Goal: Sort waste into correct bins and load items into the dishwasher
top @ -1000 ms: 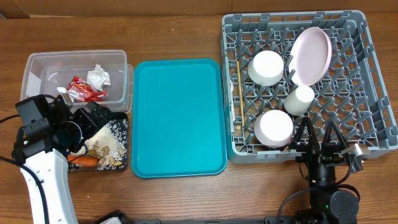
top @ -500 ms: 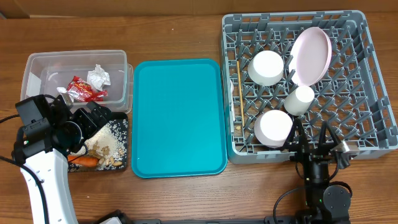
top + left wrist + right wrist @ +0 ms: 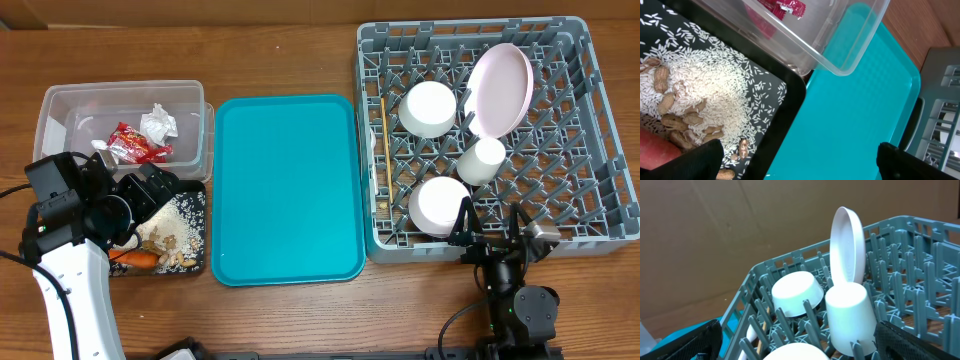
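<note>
The clear tub point(image 3: 60, 110) holds the red wrapper point(image 3: 135, 145) and a white paper wad point(image 3: 158, 123). The black tray point(image 3: 196, 245) holds rice point(image 3: 715, 85), nuts point(image 3: 670, 120) and the carrot point(image 3: 135, 259). My left gripper point(image 3: 150, 192) is open and empty, well above the black tray's right edge point(image 3: 790, 110). The grey dish rack point(image 3: 600, 200) holds the pale-pink plate point(image 3: 500, 88), two bowls point(image 3: 428, 108) point(image 3: 440, 205), a cup point(image 3: 482, 160) and the chopstick point(image 3: 383, 140). My right gripper point(image 3: 497, 235) is open and empty at the rack's front edge, facing the cup point(image 3: 850, 315).
The teal serving tray point(image 3: 290, 190) lies between the bins and the rack, with nothing on it. Bare wooden table runs along the front edge and behind the tub. The left arm's white link reaches down the left side.
My right gripper has shifted left along the rack's front edge and drawn back slightly. The left arm and all objects have not moved.
</note>
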You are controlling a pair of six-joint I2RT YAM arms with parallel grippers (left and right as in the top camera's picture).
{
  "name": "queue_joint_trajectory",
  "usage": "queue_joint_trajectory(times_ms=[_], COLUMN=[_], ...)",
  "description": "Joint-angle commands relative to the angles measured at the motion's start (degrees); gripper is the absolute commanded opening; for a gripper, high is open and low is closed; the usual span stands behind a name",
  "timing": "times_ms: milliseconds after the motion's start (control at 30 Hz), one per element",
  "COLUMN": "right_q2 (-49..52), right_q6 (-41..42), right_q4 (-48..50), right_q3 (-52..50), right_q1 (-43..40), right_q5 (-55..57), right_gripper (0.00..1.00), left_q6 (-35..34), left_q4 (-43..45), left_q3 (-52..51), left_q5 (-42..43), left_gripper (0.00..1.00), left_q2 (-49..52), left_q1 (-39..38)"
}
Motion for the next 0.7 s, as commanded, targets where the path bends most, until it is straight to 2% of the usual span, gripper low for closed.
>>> queue_joint_trajectory(times_ms=[0, 167, 333, 667], right_q2=[-0.59, -0.59, -0.59, -0.59], right_q6=[-0.61, -1.29, -16.17, -25.92], right_q4=[0.28, 0.26, -0.11, -0.11], right_q3=[-0.63, -0.63, -0.63, -0.63], right_q1=[-1.88, -2.47, -2.49, -2.51], right_q5=[-0.76, -1.31, -11.56, -11.63], right_gripper=[1.0, 1.0, 1.0, 1.0], left_q6=[1.27, 1.27, 1.27, 1.27], left_q4=[0.07, 0.07, 0.07, 0.07], left_q3=[1.07, 1.07, 1.07, 1.07], left_q5=[0.85, 0.85, 0.85, 0.85], left_gripper=[1.0, 1.0, 1.0, 1.0], left_q2=[-0.44, -0.44, -0.44, -0.44], left_q1=[0.11, 0.11, 0.11, 0.11])
